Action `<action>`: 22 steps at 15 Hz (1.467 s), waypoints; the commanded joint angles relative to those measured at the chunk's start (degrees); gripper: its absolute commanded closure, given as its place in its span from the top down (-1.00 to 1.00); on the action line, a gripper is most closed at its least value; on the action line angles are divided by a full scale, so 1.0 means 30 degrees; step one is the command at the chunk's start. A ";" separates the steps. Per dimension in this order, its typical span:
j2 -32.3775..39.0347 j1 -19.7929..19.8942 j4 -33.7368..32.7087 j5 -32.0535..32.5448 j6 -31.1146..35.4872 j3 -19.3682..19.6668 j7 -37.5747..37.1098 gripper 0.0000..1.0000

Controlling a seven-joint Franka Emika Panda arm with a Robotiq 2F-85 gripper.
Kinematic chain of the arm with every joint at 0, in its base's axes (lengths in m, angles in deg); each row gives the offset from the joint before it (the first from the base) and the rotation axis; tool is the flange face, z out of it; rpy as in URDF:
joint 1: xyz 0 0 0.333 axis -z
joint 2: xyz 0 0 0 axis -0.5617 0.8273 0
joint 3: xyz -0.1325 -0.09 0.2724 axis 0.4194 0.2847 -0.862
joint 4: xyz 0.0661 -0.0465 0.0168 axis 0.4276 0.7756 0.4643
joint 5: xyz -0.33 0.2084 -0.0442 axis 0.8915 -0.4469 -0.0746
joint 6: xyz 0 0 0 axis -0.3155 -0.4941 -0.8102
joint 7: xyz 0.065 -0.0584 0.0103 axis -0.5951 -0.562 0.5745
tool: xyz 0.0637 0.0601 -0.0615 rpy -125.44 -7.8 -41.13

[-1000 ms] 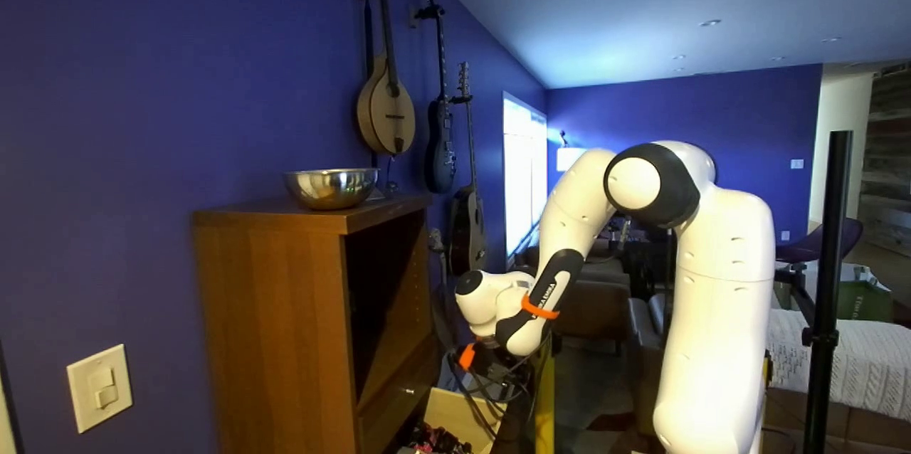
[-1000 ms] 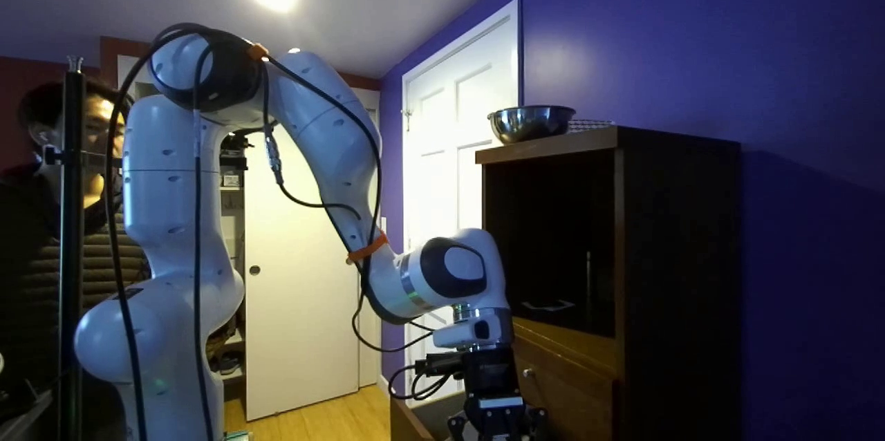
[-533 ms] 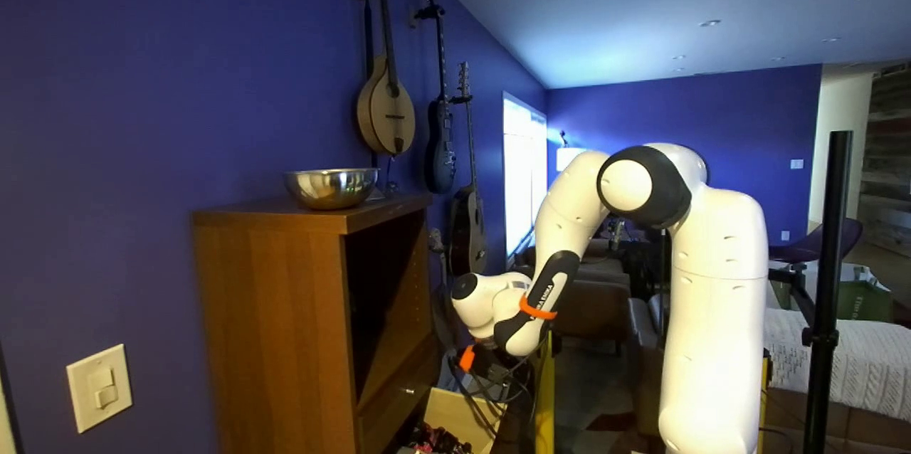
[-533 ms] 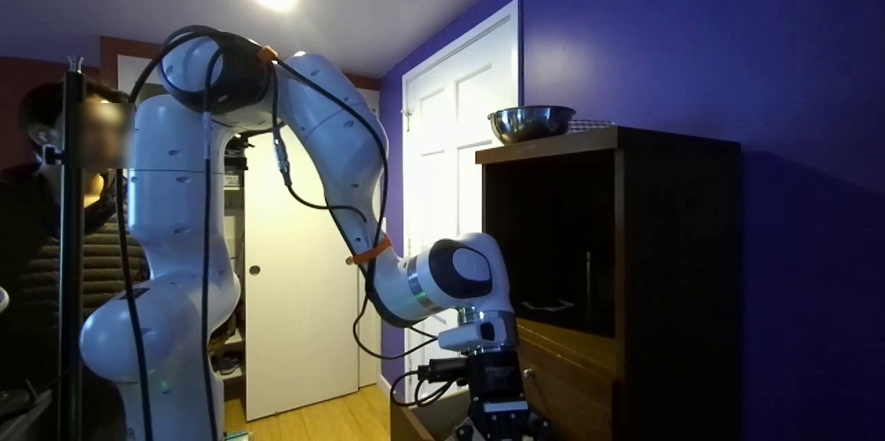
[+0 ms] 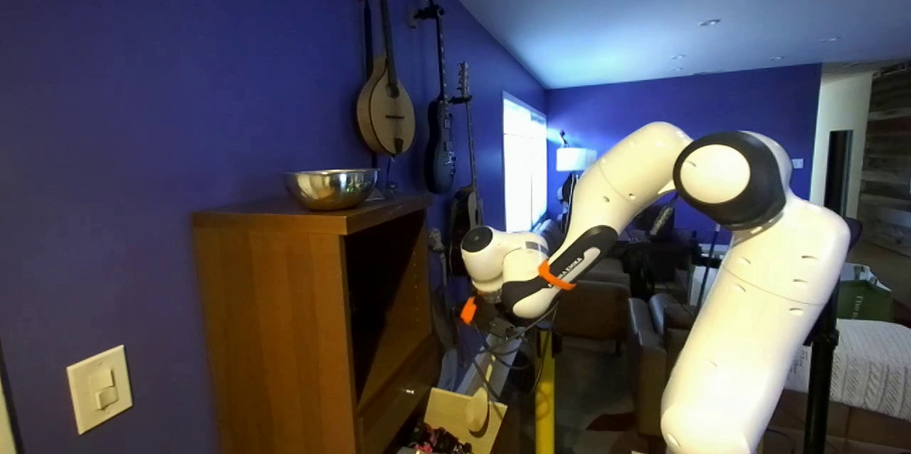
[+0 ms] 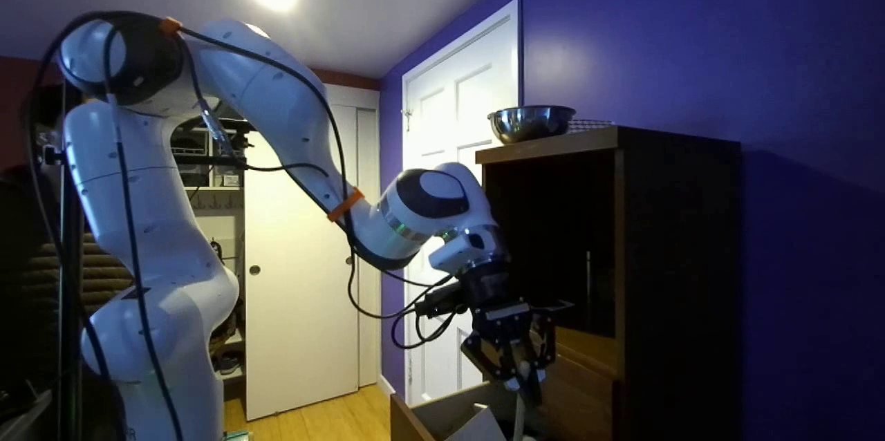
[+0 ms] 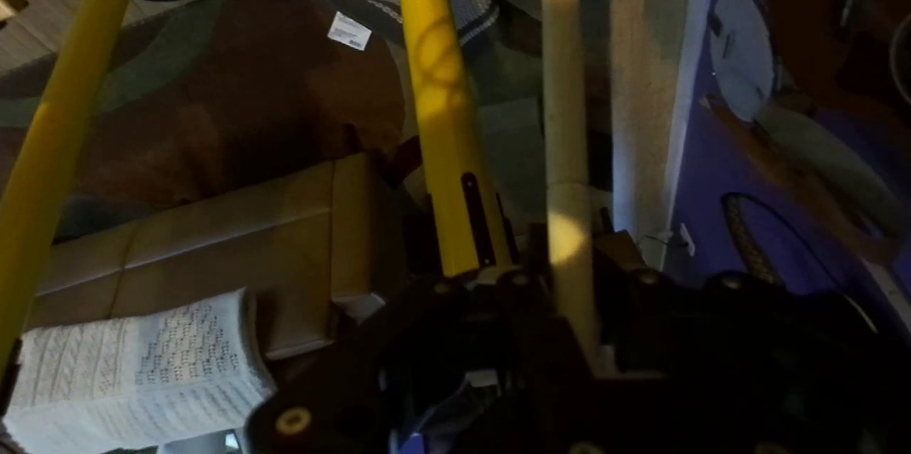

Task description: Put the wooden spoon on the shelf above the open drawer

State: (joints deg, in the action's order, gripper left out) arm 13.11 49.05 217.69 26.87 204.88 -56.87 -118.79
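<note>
The wooden spoon hangs from my gripper [image 6: 523, 377], which is shut on its handle [image 6: 520, 417]. The spoon's bowl end [image 5: 477, 411] points down and shows against the open drawer's pale side wall [image 5: 447, 405] in an exterior view. The wrist view shows the pale handle [image 7: 566, 119] running up between the dark jaws [image 7: 569, 329]. The shelf [image 5: 397, 363] is the brown board at the bottom of the cabinet's dark recess. It also shows in an exterior view [image 6: 588, 345]. My gripper is outside the recess, in front of the cabinet and above the open drawer [image 6: 409, 420].
A metal bowl [image 5: 332, 188] stands on the cabinet's top board [image 5: 270, 215]. Dark and reddish items [image 5: 438, 437] lie in the drawer. A yellow post [image 5: 544, 397] stands beside the arm. The recess has a side wall [image 6: 620, 254] and the top board above it.
My arm has risen and drawn back. The gripper has come up out of the drawer with the spoon, whose bowl end now shows. Before, the spoon did not show.
</note>
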 commanded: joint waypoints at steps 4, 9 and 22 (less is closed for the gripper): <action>-0.3839 -0.0053 0.0933 -0.6901 0.0840 0.2133 0.7589 -0.96; -0.4717 0.0335 0.1009 -1.3690 0.0788 0.2747 1.2967 -0.96; -0.3070 0.2011 -0.0271 -1.8146 -0.2262 0.0336 1.4750 -0.32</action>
State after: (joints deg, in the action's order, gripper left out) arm 2.32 53.41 218.44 -26.65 200.60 -53.48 -73.02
